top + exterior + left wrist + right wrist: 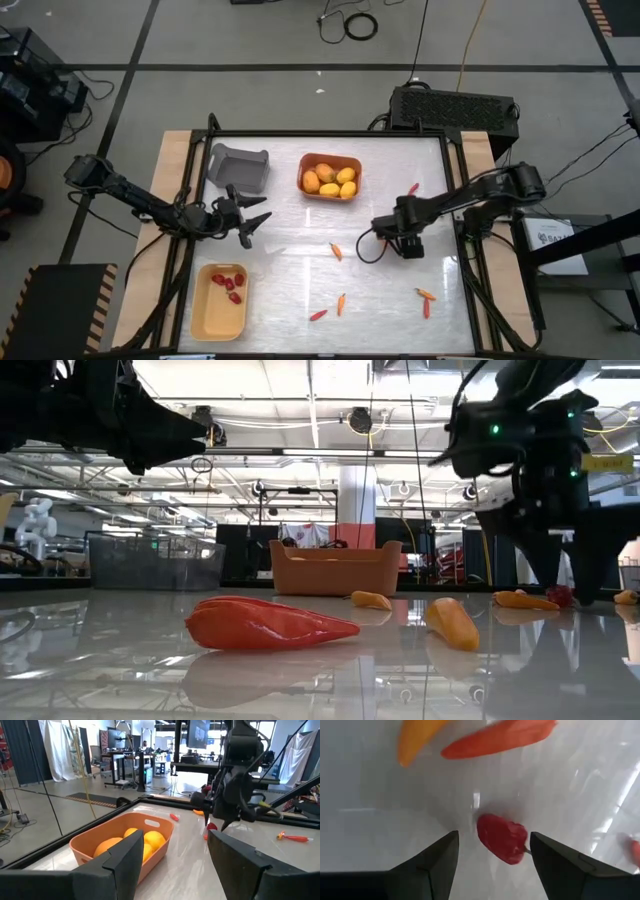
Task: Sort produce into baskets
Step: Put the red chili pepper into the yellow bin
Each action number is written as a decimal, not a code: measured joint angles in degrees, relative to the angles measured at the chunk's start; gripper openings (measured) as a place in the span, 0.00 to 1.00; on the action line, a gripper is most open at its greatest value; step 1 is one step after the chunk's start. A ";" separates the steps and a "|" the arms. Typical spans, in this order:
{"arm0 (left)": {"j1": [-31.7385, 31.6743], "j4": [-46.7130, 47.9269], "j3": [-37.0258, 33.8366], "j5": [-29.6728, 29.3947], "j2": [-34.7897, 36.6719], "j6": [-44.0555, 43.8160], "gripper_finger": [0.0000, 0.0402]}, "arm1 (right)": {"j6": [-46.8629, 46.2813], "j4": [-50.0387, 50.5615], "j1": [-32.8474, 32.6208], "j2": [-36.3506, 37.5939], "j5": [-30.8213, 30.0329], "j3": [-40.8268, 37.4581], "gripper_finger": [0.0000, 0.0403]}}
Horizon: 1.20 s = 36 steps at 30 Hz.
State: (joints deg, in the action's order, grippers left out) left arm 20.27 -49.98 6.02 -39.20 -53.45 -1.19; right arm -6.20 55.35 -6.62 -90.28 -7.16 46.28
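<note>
In the yellow basket (pixel 205 318), four berries (pixel 229 285).

Bright overhead ceiling lights, glare and reflections on glossy table (pixel 120 660), blurred right wrist close-up

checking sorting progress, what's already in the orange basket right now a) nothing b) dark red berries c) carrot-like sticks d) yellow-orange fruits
d, the orange basket holds a cluster of yellow-orange fruits, while the dark red berries sorted so far sit in the pale yellow basket.
</note>
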 joint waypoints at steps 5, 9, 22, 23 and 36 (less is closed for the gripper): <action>0.00 -0.01 0.00 0.00 0.00 0.00 0.57 | 0.03 -0.04 0.68 -2.71 0.19 0.31 0.58; 0.00 0.00 0.00 0.00 0.00 0.00 0.57 | 0.54 -0.22 1.06 -3.41 0.48 0.28 0.58; 0.00 -0.02 0.00 -0.02 0.00 0.02 0.57 | 0.98 0.50 0.97 -3.17 -0.01 1.65 0.33; 0.00 -0.01 0.00 -0.02 0.00 0.02 0.57 | 0.90 0.85 1.01 -3.23 -0.93 2.38 0.32; 0.00 -0.02 0.00 -0.04 0.00 0.04 0.57 | -6.68 -3.75 -0.32 -3.12 1.74 18.87 0.26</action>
State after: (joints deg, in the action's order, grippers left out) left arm 20.27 -50.00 6.02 -39.24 -53.45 -1.15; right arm -12.88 51.60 -6.94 -93.41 -5.42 65.16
